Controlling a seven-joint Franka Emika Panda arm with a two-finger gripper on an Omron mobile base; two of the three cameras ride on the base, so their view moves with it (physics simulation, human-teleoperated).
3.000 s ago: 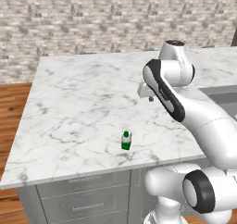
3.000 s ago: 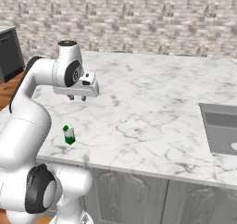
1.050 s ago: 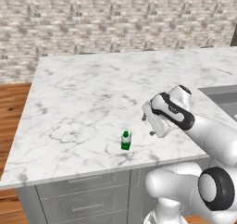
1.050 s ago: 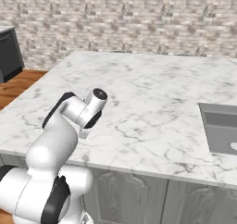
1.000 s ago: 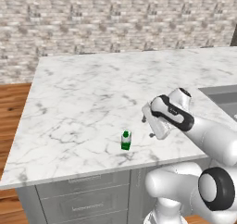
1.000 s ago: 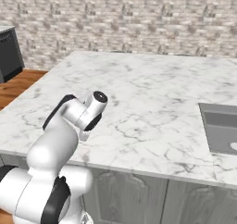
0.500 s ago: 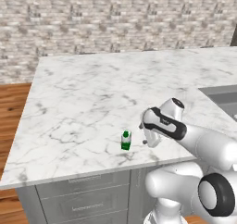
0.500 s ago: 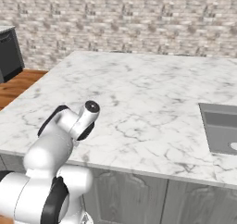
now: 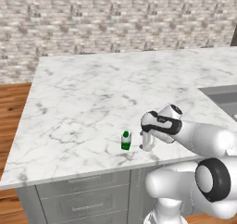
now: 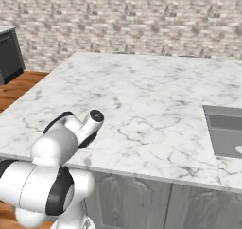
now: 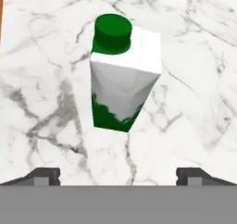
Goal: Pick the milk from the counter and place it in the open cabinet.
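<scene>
I have the gripper low over the worktop, its fingers spread wide apart with nothing between them. Through the hand camera the two tips sit at either edge, and the milk stands upright on the marble just ahead, centred in the gap. From the left base camera the carton is near the front edge, just beside the gripper and not touching it. I judge this the approach: next I push forward around the carton, then close.
</scene>
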